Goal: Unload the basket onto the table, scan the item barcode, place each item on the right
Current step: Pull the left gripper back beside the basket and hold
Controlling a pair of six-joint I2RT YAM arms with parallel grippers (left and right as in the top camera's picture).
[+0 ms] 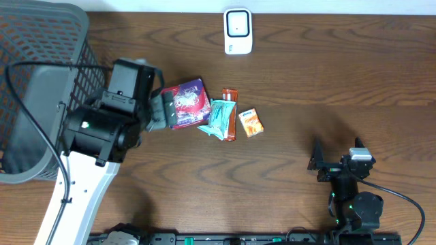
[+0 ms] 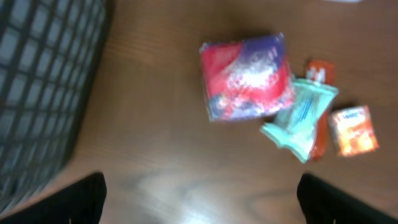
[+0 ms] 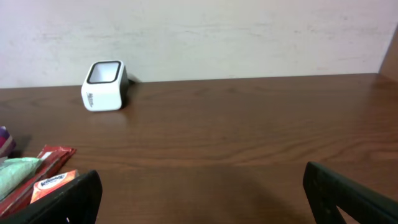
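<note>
Purple and red, the shiny packet [image 2: 247, 76] lies flat on the wooden table [image 1: 306, 82]. Its right side touches a teal pouch [image 2: 301, 118], and a small orange packet [image 2: 353, 130] lies near. The left gripper [image 2: 202, 193] hangs just beside the packet with its fingers spread wide, holding nothing. The right gripper [image 3: 202, 193] is also spread wide, well apart from the packets. The white scanner [image 1: 238, 30] stands at the far edge.

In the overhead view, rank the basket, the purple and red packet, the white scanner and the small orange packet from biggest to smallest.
1. basket
2. purple and red packet
3. white scanner
4. orange packet
The packet and the scanner look close in size, so that pair is less sure.
</note>
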